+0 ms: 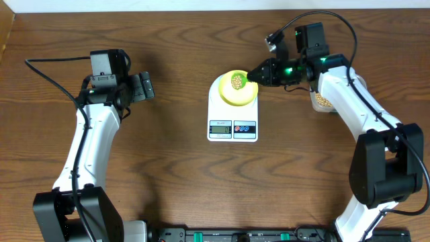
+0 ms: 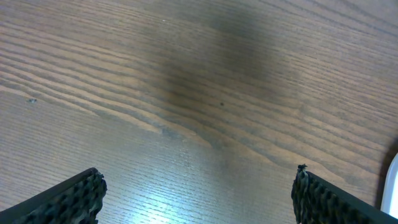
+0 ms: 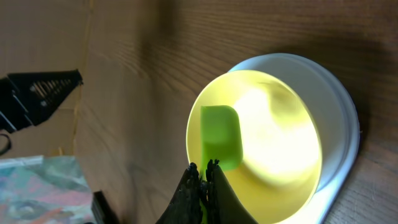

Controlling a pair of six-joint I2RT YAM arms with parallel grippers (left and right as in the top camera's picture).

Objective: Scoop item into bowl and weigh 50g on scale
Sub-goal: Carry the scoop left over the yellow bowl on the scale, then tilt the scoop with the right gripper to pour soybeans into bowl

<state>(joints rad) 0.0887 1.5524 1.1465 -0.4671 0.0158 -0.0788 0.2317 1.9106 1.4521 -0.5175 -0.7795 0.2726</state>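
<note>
Right gripper (image 3: 203, 165) is clamped tight on the handle of a green scoop (image 3: 220, 134), jaws nearly touching. On the right wrist view I see the scoop blade just past the fingertips, hanging over the inside of the bowl (image 3: 273, 186). The bowl is blown out there, so I can't make out its contents on that view.

From overhead I see the beans (image 1: 237, 81) in the scoop, over the bowl (image 1: 232, 99), with the right gripper (image 1: 257, 72) just beside the bowl's rim. The bowl sits on the round platform of the scale (image 1: 233, 115). I can't read the display.

More beans sit in a clear container (image 1: 322, 101) under the right arm, on the counter (image 1: 175, 175).

Left gripper (image 1: 144, 86) is well apart from the scale, out to its left. On its wrist view the gripper (image 2: 199, 177) is spread wide, with only bare counter between the fingers (image 2: 74, 199).
</note>
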